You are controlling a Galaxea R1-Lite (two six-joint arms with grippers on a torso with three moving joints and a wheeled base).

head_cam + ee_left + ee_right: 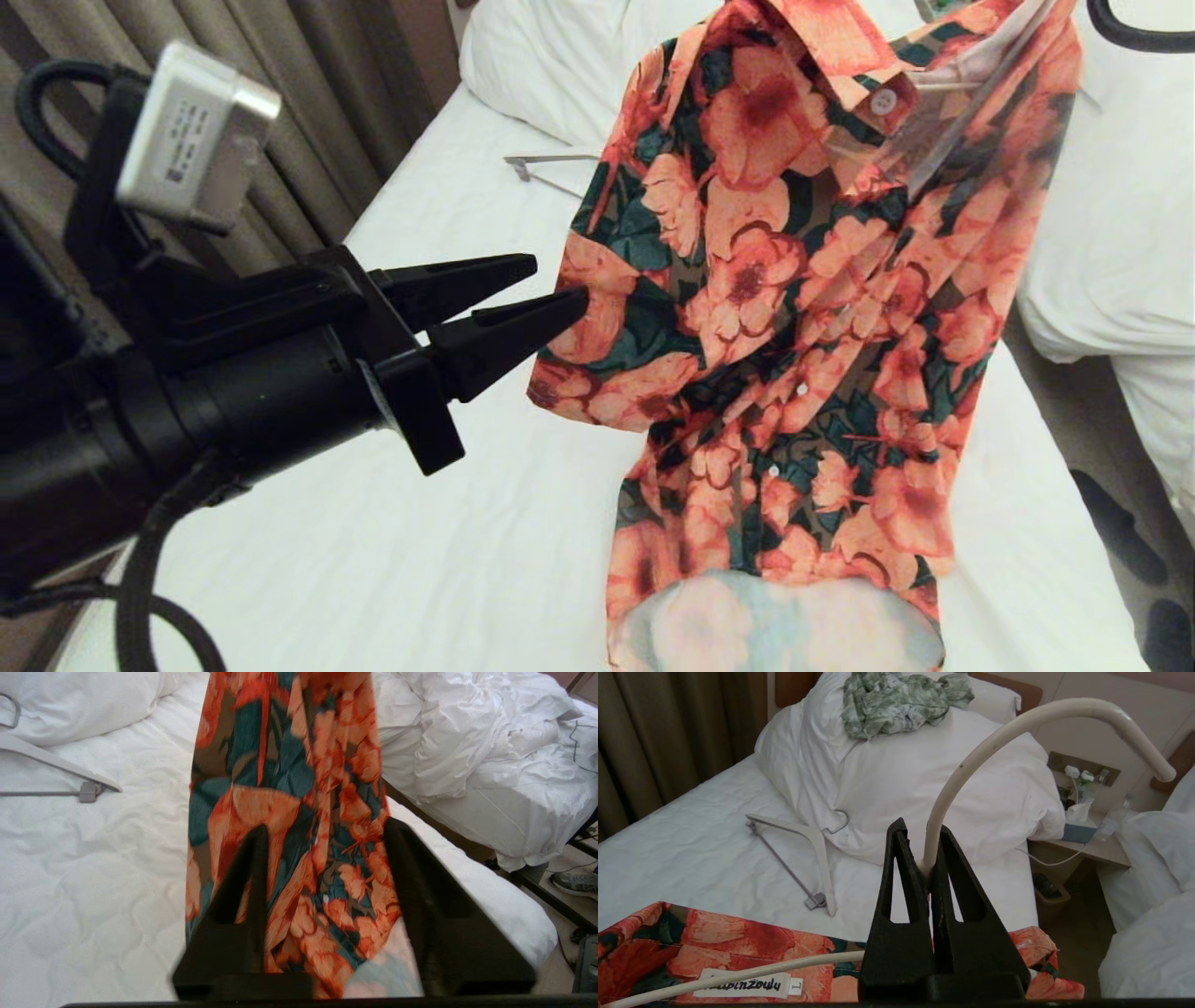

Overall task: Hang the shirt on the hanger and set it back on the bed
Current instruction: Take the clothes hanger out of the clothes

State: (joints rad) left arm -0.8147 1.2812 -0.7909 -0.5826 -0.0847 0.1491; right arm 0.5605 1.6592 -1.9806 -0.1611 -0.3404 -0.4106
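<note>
Left gripper (pixel 551 285): black tapered plastic fingers partly open, level, tips at shirt's sleeve edge, holding nothing that shows; in wrist view cloth hangs between spread jaws

Shirt (pixel 794 308): thin crumpled floral fabric, hanging lengthwise above bed (pixel 373 560), collar up, hem low near sheet, pale lining showing at hem

Bed: white quilted sheet, plump pillows

Right gripper (pixel 929 858): fingers clamped tight on base of hanger (pixel 1017 723) hook; slim smooth cream rod, hook curving upward, arm running under shirt collar
</note>
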